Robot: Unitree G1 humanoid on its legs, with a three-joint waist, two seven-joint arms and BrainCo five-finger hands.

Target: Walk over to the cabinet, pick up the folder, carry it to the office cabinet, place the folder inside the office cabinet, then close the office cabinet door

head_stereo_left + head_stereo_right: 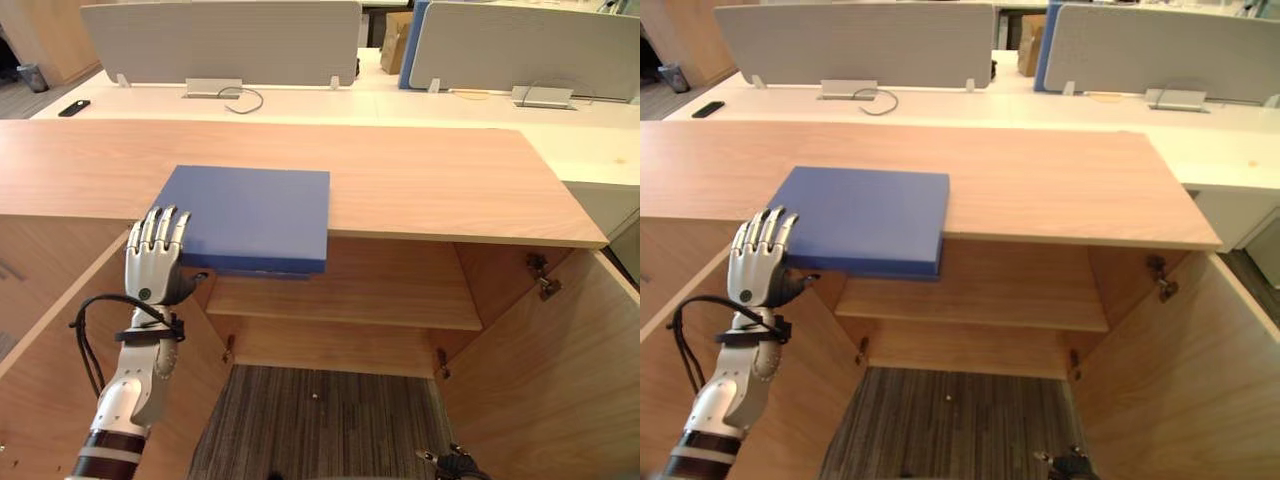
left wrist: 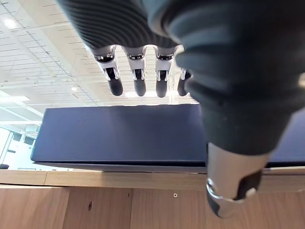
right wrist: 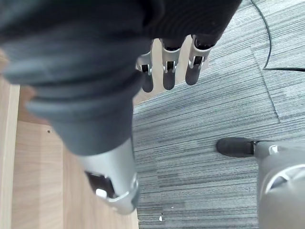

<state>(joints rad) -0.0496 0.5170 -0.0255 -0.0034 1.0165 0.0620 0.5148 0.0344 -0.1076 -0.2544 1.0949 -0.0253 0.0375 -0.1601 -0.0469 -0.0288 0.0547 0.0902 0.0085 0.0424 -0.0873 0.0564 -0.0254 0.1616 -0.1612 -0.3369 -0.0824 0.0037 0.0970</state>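
Folder (image 1: 250, 215) overhangs cabinet top (image 1: 430, 180); we're at pickup, left hand (image 1: 152, 270) beside it, flat-open, gripping nothing; next we likely curl round its edge.

Blue folder (image 1: 250, 215): matt, smooth cover, could be card or plastic. Cabinet (image 1: 420, 180) in pale wood-grain board, smooth with a soft sheen. Carpet (image 1: 320, 420) below is grey striped pile, rough. Left hand (image 1: 155, 265): shiny silver metal-look fingers (image 2: 138, 78), dark matt ribbed cover.
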